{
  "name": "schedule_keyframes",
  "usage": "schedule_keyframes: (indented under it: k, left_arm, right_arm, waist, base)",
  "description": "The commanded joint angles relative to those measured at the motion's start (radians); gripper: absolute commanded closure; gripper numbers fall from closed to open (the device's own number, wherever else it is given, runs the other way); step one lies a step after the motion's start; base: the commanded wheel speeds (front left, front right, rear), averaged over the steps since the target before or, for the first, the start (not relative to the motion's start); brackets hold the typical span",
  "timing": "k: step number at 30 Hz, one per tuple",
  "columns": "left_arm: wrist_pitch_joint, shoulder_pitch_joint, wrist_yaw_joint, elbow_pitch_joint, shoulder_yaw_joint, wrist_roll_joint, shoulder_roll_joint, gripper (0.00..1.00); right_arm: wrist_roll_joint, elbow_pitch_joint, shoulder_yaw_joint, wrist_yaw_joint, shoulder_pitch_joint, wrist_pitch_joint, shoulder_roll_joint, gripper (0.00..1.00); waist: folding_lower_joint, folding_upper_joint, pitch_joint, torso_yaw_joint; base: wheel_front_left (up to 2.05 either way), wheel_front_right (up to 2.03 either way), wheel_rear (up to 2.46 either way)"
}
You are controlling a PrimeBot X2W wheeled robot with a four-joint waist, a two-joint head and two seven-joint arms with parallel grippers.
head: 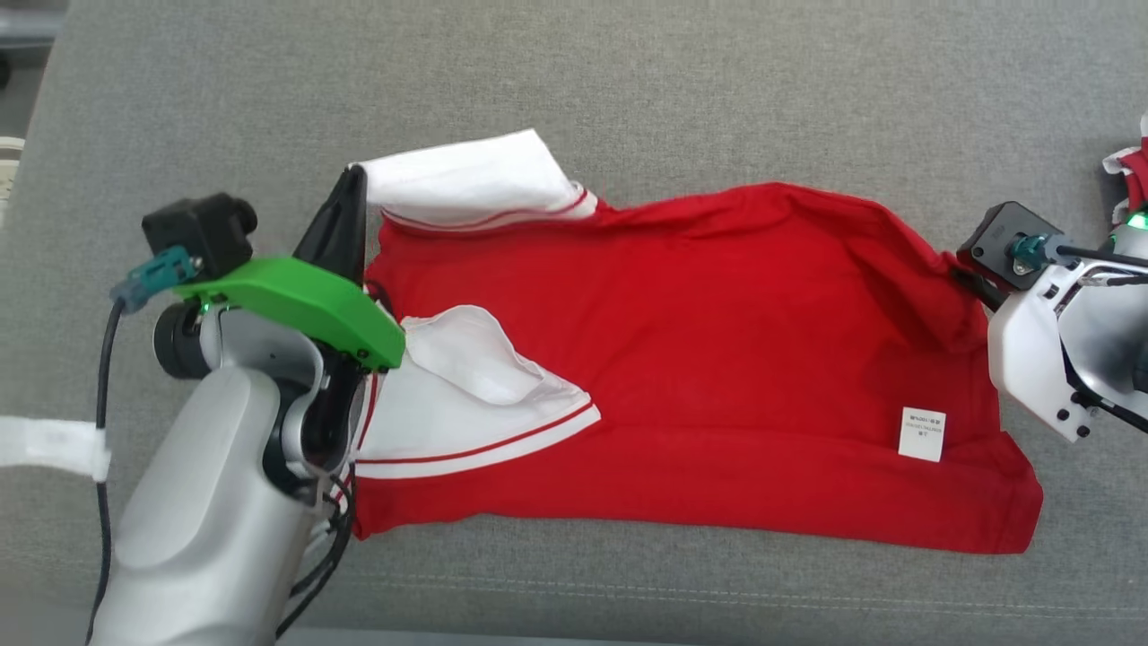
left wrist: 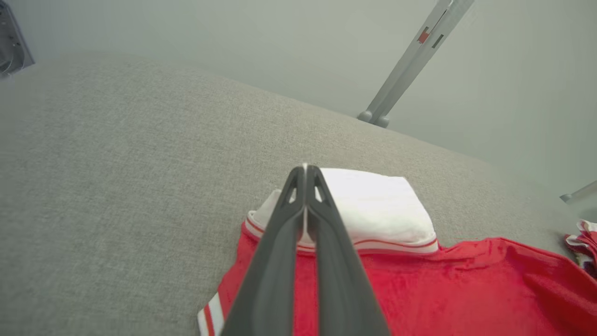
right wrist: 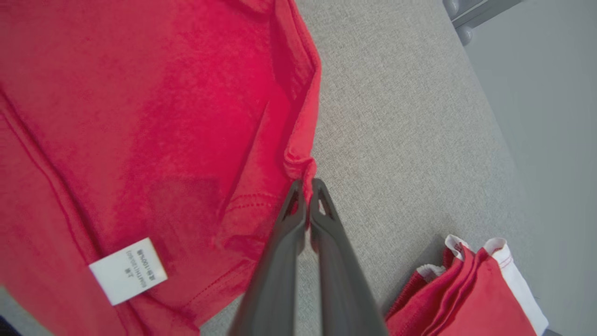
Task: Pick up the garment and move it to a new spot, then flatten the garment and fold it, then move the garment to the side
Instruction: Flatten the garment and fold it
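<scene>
Now: red garment [head: 682, 359] lying spread on the grey cushion [head: 628, 81], pinched at both ends.

Its left end is held by the left gripper [head: 356, 175], fingers pressed together on the outer corner of the far white sleeve [left wrist: 373, 205]. At the opposite end the right gripper [right wrist: 308, 186] is closed on a bunched bit of the red side edge. The garment's near edge runs close to the cushion's front edge, and its white label [head: 922, 434] faces up. Bare cushion lies wide open beyond the far edge and past the left gripper. On the right, a folded red-and-white pile [right wrist: 466, 289] sits near the right gripper, narrowing the room there.
</scene>
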Motion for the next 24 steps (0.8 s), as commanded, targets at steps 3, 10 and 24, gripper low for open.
schedule_keyframes:
  k: [3, 10, 24]
  left_arm:
    - [0.026, 0.083, 0.04, -0.105, 0.003, -0.005, 0.028, 1.0]
    - [0.094, 0.238, 0.13, -0.303, -0.005, -0.008, 0.08, 1.0]
    - [0.115, 0.374, 0.186, -0.369, -0.006, -0.037, 0.097, 1.0]
  right_arm:
    - [0.015, 0.004, 0.049, -0.002, -0.039, -0.009, -0.021, 1.0]
    - [0.024, 0.001, 0.229, -0.002, -0.129, -0.005, -0.061, 1.0]
    - [-0.002, -0.137, 0.398, -0.002, -0.154, 0.189, -0.146, 1.0]
  waist:
    - [0.0001, 0.0, -0.028, 0.011]
    - [0.0001, 0.0, -0.047, 0.016]
    - [0.0001, 0.0, -0.093, 0.03]
  base:
    - [0.0, 0.0, 0.0]
    - [0.0, 0.0, 0.0]
    - [0.0, 0.0, 0.0]
